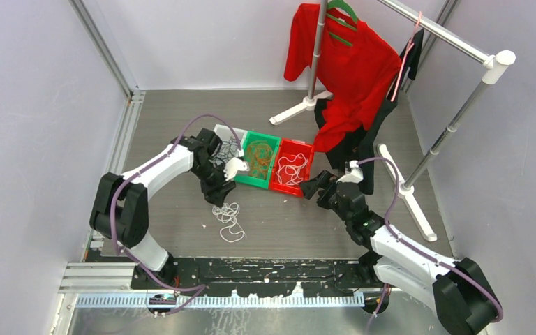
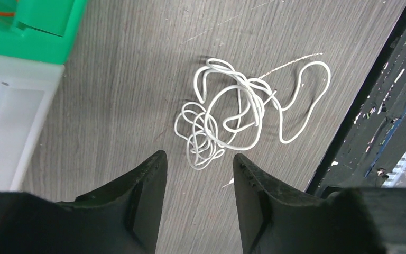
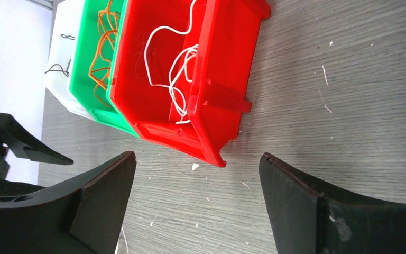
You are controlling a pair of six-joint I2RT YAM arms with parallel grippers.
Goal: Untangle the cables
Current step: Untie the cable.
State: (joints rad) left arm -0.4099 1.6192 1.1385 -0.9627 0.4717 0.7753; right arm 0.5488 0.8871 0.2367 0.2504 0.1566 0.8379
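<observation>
Directly ahead of the left fingers (image 2: 156, 165), parted and empty, the white cable tangle (image 2: 241, 114) lies on the surface (image 2: 116, 79); right fingers (image 3: 120, 165), wide apart, stand well off.

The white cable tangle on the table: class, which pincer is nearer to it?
Left. The left pincer hovers just beside the white cable tangle; the right pincer is by the red bin, farther off.
</observation>
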